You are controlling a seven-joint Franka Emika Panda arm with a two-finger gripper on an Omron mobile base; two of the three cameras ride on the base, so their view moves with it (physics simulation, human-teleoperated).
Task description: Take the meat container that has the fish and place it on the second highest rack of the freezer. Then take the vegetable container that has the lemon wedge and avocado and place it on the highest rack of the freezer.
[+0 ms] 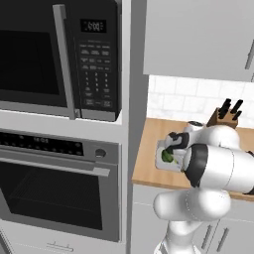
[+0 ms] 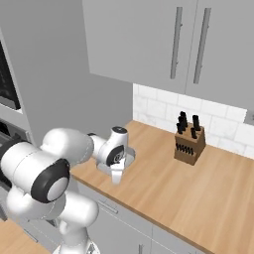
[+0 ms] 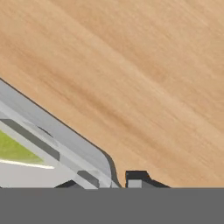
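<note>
Left base view: the white arm reaches over the light wooden counter (image 1: 154, 149), and a dark part of its hand shows over the far edge of a pale grey rectangular vegetable container (image 1: 166, 158), which rests on the counter beside the tall grey cabinet wall. A dark green rounded avocado (image 1: 167, 156) shows inside; the lemon wedge is too small or too covered to pick out. The arm's elbow hides the container's right side.

Right base view: the hand comes down over the container (image 2: 130, 158), whose rim peeks out behind it near the counter's front edge. A wooden knife block (image 2: 190, 144) stands well apart, by the tiled wall.

Hand view: the container's grey wall (image 3: 57, 131) runs diagonally, with one dark fingertip (image 3: 136, 176) just outside it, seemingly so the jaws straddle the rim. Whether they have closed on it I cannot tell. The freezer is out of sight.
</note>
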